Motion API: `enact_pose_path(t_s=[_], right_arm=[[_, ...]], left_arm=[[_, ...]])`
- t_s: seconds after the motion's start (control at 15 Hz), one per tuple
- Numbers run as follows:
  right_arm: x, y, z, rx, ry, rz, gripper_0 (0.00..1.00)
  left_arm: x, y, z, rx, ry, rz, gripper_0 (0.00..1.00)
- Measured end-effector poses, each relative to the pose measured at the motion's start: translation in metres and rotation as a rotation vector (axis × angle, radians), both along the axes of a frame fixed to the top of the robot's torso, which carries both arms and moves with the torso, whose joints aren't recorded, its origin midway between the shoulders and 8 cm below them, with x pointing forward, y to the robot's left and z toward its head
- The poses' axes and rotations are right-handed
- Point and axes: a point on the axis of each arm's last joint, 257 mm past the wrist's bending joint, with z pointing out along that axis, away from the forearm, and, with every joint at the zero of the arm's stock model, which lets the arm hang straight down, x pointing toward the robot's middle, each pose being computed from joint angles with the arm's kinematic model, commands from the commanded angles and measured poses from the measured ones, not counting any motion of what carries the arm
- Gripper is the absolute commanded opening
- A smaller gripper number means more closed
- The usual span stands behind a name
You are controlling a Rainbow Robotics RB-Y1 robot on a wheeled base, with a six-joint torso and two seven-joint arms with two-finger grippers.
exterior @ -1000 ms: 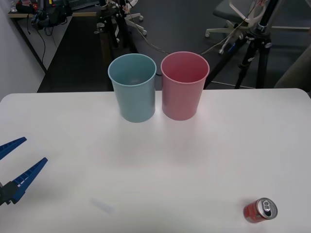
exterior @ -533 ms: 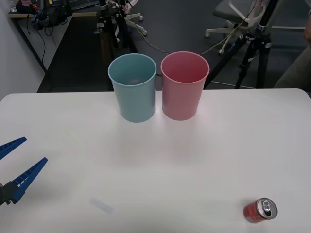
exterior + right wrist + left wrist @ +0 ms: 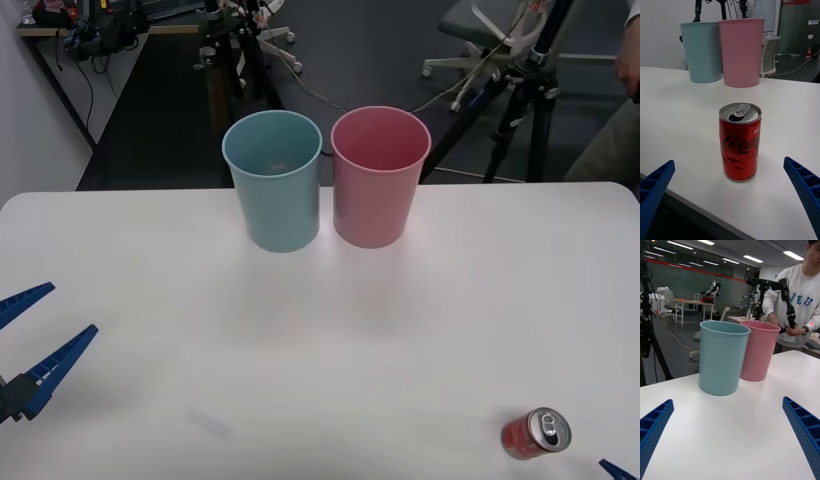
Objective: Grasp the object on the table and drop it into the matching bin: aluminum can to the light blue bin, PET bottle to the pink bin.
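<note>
- Right wrist view: right gripper point(image 3: 730, 197) spread wide, the aluminum can point(image 3: 739, 142) upright ahead of its fingers, untouched
- Left gripper point(image 3: 28, 345) open, well apart from the can

The can point(image 3: 535, 433) is small and red with a silver top and an opened pull tab. It stands upright near the table's point(image 3: 320, 340) front right edge, well apart from both bins; its side looks slightly dented in the right wrist view point(image 3: 739, 141). The light blue bin point(image 3: 272, 180) and the pink bin point(image 3: 380, 176) are tapered round cups, upright side by side at the table's far middle, blue on the left.
</note>
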Motion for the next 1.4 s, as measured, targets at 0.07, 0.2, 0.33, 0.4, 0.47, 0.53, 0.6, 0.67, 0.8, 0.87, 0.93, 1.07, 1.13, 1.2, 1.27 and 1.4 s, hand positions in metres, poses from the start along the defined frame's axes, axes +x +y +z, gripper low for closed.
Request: enact_pose_path(t_s=[0.07, 0.2, 0.33, 0.4, 0.47, 0.53, 0.6, 0.67, 0.8, 0.87, 0.93, 1.07, 1.13, 1.2, 1.27, 1.4], right_arm=[[0.003, 0.002, -0.001, 0.002, -0.002, 0.001, 1.0], [0.009, 0.005, 0.0, 0.004, -0.01, 0.0, 1.0], [0.019, 0.007, -0.002, 0.003, -0.01, -0.004, 1.0], [0.025, 0.009, -0.003, 0.003, -0.013, -0.004, 1.0], [0.03, 0.01, -0.003, 0.003, -0.016, -0.005, 1.0], [0.034, 0.011, -0.004, 0.003, -0.015, -0.006, 1.0], [0.037, 0.012, -0.004, 0.003, -0.015, -0.008, 1.0], [0.042, 0.013, -0.005, 0.003, -0.017, -0.009, 1.0], [0.05, 0.017, -0.006, 0.004, -0.018, -0.01, 1.0], [0.054, 0.018, -0.006, 0.003, -0.02, -0.01, 1.0], [0.059, 0.02, -0.006, 0.004, -0.022, -0.009, 1.0], [0.067, 0.024, -0.006, 0.005, -0.024, -0.007, 1.0], [0.071, 0.025, -0.006, 0.004, -0.026, -0.007, 1.0], [0.075, 0.027, -0.006, 0.003, -0.029, -0.006, 1.0], [0.079, 0.028, -0.006, 0.003, -0.029, -0.006, 1.0], [0.086, 0.033, -0.007, 0.003, -0.028, -0.004, 1.0]], left_arm=[[0.0, 0.0, 0.0, 0.0, 0.0, 0.0, 1.0], [0.0, 0.0, 0.0, 0.0, 0.0, 0.0, 1.0], [0.0, 0.0, 0.0, 0.0, 0.0, 0.0, 1.0], [0.0, 0.0, 0.0, 0.0, 0.0, 0.0, 1.0], [0.0, 0.0, 0.0, 0.0, 0.0, 0.0, 1.0], [0.0, 0.0, 0.0, 0.0, 0.0, 0.0, 1.0], [0.0, 0.0, 0.0, 0.0, 0.0, 0.0, 1.0], [0.0, 0.0, 0.0, 0.0, 0.0, 0.0, 1.0], [0.0, 0.0, 0.0, 0.0, 0.0, 0.0, 1.0], [0.0, 0.0, 0.0, 0.0, 0.0, 0.0, 1.0], [0.0, 0.0, 0.0, 0.0, 0.0, 0.0, 1.0], [0.0, 0.0, 0.0, 0.0, 0.0, 0.0, 1.0], [0.0, 0.0, 0.0, 0.0, 0.0, 0.0, 1.0], [0.0, 0.0, 0.0, 0.0, 0.0, 0.0, 1.0], [0.0, 0.0, 0.0, 0.0, 0.0, 0.0, 1.0], [0.0, 0.0, 0.0, 0.0, 0.0, 0.0, 1.0]])
